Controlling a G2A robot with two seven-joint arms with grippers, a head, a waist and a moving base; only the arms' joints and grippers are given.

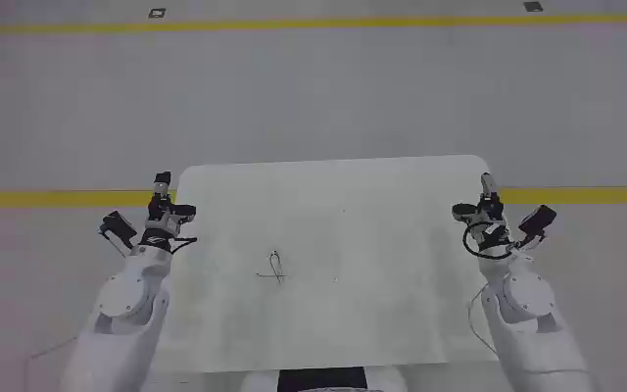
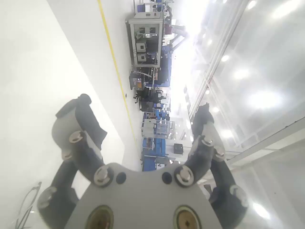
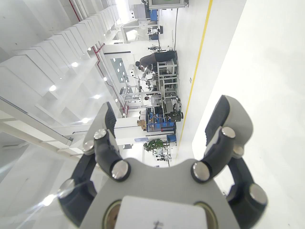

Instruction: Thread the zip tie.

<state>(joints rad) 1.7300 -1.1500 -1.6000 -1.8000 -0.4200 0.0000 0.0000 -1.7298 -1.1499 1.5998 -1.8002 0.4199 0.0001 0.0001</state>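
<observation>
A thin zip tie [image 1: 275, 267], bent into a small loop, lies on the white table [image 1: 392, 216] left of its middle; a corner of the left wrist view catches it as well, zip tie [image 2: 28, 199]. My left gripper [image 1: 162, 183] is held over the table's left edge, well apart from the tie, and its fingers [image 2: 81, 120] stand wide apart with nothing between them. My right gripper [image 1: 487, 183] is at the table's right edge, far from the tie. Its fingers [image 3: 219, 117] are spread and hold nothing.
The table has rounded far corners. Yellow floor lines [image 1: 59, 198] run past it on both sides. Equipment racks [image 2: 145, 41] and workbenches [image 3: 166, 77] stand far off in the room.
</observation>
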